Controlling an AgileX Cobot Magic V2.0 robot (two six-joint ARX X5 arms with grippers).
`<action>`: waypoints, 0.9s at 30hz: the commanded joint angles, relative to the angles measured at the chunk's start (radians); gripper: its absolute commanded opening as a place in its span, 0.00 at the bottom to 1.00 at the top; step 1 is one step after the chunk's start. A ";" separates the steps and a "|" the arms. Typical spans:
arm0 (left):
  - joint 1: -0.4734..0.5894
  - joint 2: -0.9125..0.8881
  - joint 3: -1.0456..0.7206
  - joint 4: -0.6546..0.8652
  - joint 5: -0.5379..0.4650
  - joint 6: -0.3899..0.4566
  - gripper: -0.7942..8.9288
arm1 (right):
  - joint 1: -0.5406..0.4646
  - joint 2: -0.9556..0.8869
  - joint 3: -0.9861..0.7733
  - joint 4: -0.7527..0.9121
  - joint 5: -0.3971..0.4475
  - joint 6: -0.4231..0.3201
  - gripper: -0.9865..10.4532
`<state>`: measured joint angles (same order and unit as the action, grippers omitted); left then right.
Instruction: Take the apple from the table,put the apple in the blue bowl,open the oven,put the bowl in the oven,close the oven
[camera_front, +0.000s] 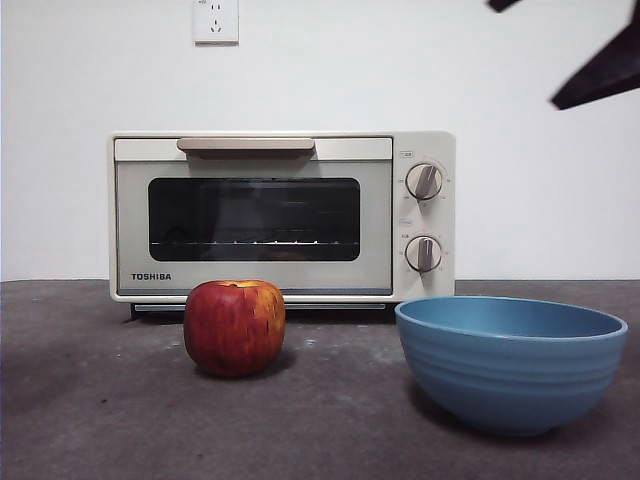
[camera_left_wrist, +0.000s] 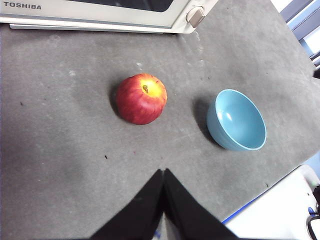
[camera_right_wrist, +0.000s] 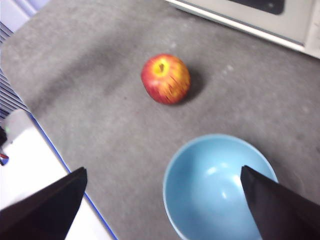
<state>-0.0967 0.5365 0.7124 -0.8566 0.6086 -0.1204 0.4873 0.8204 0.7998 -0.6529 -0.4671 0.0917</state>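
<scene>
My right gripper (camera_right_wrist: 162, 200) hangs wide open above the bowl (camera_front: 510, 362); left gripper (camera_left_wrist: 163, 172) closed; apple (camera_front: 235, 327) at the bowl's 9 o'clock.

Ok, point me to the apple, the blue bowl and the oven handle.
apple (camera_front: 234, 327), front view, middle of its red side.
blue bowl (camera_front: 510, 375), front view, outer wall below the rim.
oven handle (camera_front: 246, 146), front view, middle of the beige bar.

White wall outlet (camera_front: 215, 20) above.
</scene>
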 joint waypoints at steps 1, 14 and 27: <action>-0.002 0.005 0.016 0.010 0.006 0.014 0.09 | 0.050 0.066 0.025 0.089 0.005 0.062 0.52; -0.002 0.005 0.016 0.010 0.006 0.014 0.09 | 0.267 0.584 0.338 0.166 0.159 0.080 0.52; -0.002 0.005 0.016 0.009 0.006 0.014 0.09 | 0.344 1.052 0.614 0.144 0.341 0.063 0.52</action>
<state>-0.0967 0.5365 0.7124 -0.8566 0.6086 -0.1204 0.8192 1.8511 1.3888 -0.5125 -0.1333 0.1616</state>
